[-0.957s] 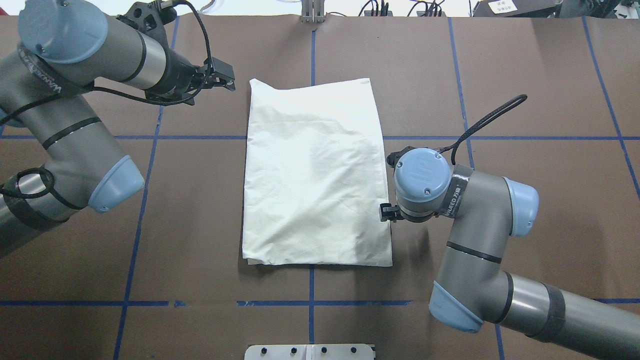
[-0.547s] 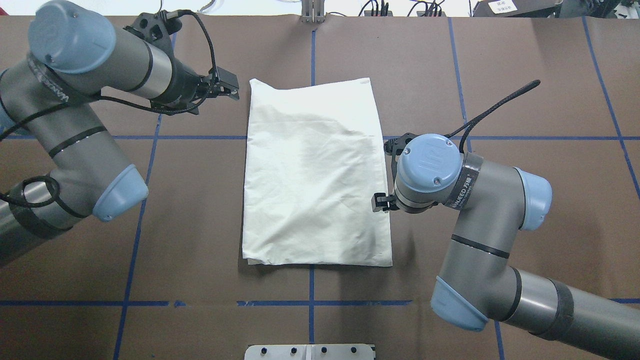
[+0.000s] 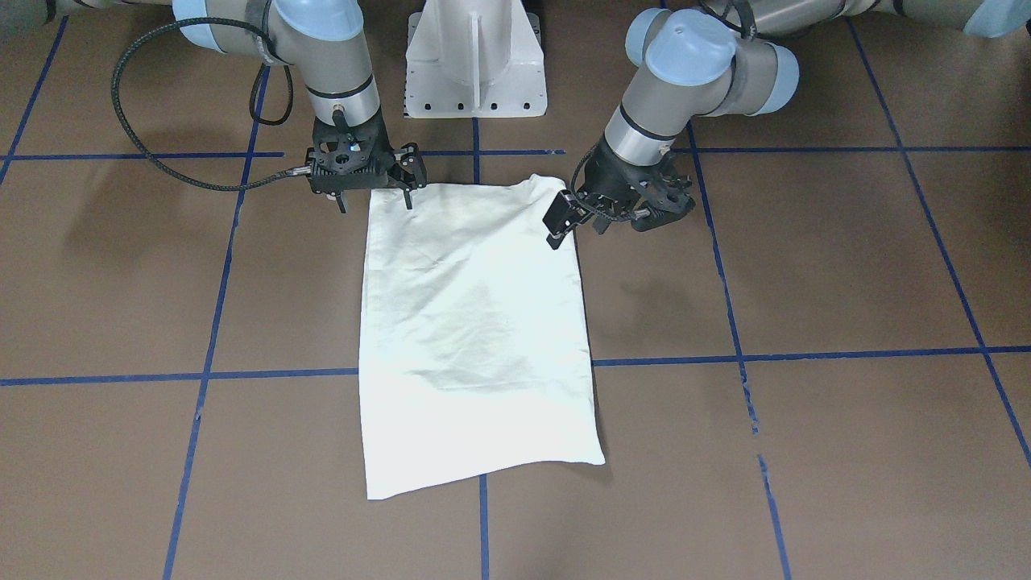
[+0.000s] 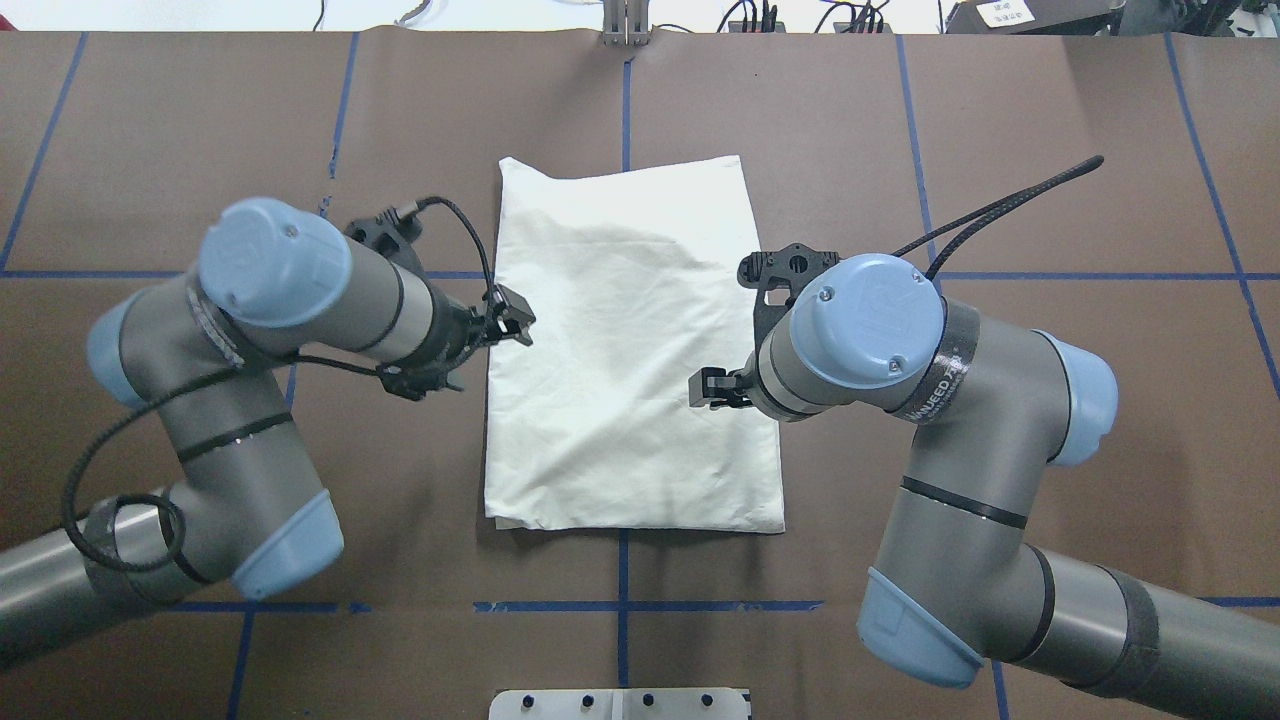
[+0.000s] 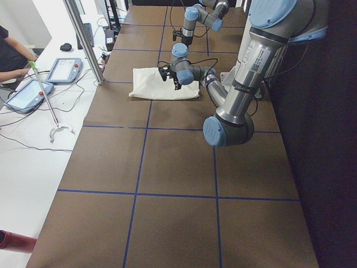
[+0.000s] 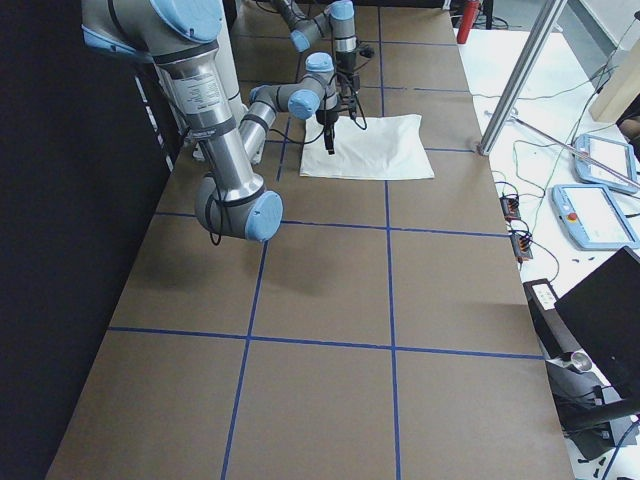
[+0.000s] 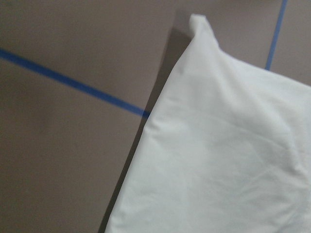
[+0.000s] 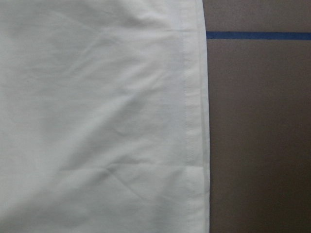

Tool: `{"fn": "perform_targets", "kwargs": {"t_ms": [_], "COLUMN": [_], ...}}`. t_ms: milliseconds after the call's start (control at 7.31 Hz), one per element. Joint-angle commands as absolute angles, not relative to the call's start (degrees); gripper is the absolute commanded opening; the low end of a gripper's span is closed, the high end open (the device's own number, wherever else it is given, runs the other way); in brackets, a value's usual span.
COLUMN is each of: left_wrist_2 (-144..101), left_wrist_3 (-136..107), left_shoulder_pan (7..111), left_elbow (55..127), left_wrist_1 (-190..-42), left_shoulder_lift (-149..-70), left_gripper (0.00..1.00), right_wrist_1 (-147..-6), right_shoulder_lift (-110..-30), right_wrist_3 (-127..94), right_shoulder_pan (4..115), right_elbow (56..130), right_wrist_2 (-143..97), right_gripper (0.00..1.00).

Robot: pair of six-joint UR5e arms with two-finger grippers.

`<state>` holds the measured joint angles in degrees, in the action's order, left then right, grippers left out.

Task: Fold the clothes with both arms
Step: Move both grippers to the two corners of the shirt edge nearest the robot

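Note:
The clothes lie as one folded cream-white rectangle at the table's middle, plain pale side up, also seen in the front view. My left gripper hovers open at the cloth's left edge, about halfway along it. The right gripper hangs open over the cloth's right part, its two fingers spread wide. Neither holds anything. The left wrist view shows the cloth's edge and a far corner. A stitched hem runs down the cloth in the right wrist view.
Brown table paper carries a blue tape grid. The white pedestal base stands behind the cloth's near edge. A side bench holds tablets and a metal post, with a person's arm beside them.
The left arm swung back from the cloth's far left corner toward me along its left edge. The right gripper shifted leftward over the cloth's right part.

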<state>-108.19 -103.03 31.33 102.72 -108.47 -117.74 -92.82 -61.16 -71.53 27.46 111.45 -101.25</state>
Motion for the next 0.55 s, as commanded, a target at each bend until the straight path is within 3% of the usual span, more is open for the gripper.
{"fn": "perform_targets", "kwargs": {"t_ms": [0,410], "left_wrist_2": [-100.1,-99.9], "left_wrist_3": [-109.1,-109.2], "left_shoulder_pan": [21.7,21.6], "left_elbow": [102.8,103.0], "left_wrist_1": [-100.0,-99.1], "left_shoulder_lift": [-118.2,-117.4], "left_gripper": [0.89,0.81], "right_wrist_1": [-88.9,-88.9], "right_shoulder_lift": [-61.3,-61.3], "right_wrist_3": [-75.4,-75.8], "right_shoulder_pan": [27.1,27.1], "right_elbow": [111.4,111.4], "right_wrist_2": [-101.2,-101.2], "right_gripper": [1.0,1.0]}}
